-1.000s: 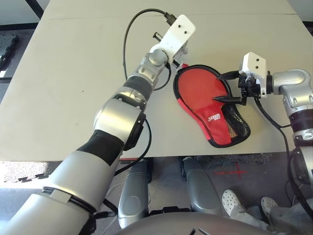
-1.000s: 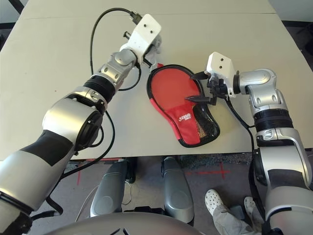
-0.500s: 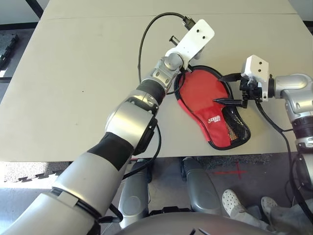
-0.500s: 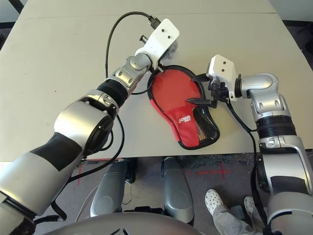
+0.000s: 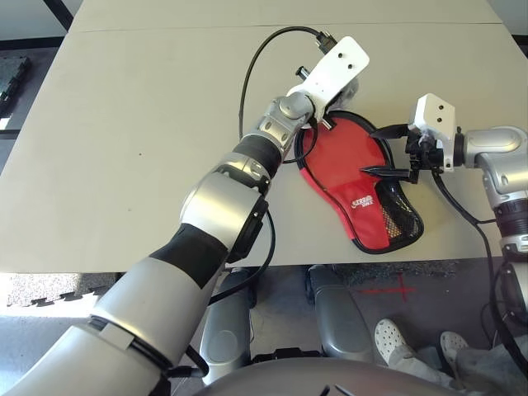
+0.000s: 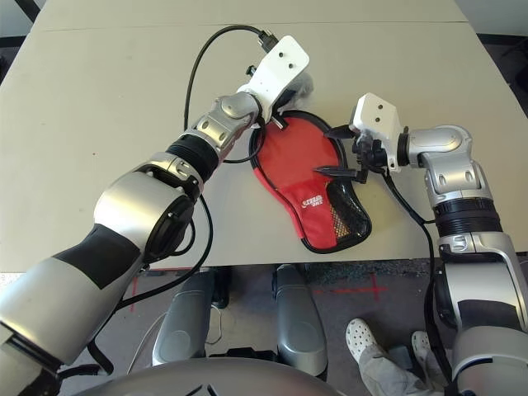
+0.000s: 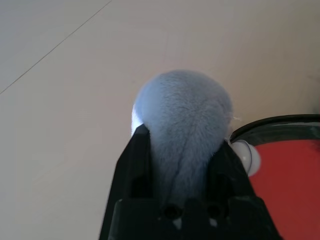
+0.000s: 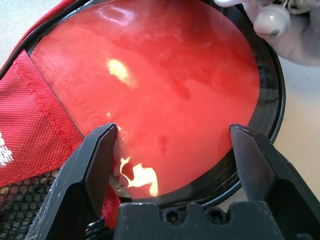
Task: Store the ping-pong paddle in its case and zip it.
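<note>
On the beige counter (image 5: pixel 124 124), the left pincer (image 7: pixel 177 165) clamps the fluffy white pom-pom charm (image 7: pixel 182 120) at the top of the paddle-shaped red fabric case (image 5: pixel 355 177) near the right front edge. The round red rubber-faced paddle (image 8: pixel 160 90) lies inside it. The right pincer (image 5: pixel 381 151) hovers above, fingers apart.

red case (image 5: pixel 346 177), grey-white pom-pom (image 7: pixel 184 120)

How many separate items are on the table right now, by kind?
case: 1
ping-pong paddle: 1, lying inside the case
pom-pom charm: 1, in the left gripper
Total: 3
</note>
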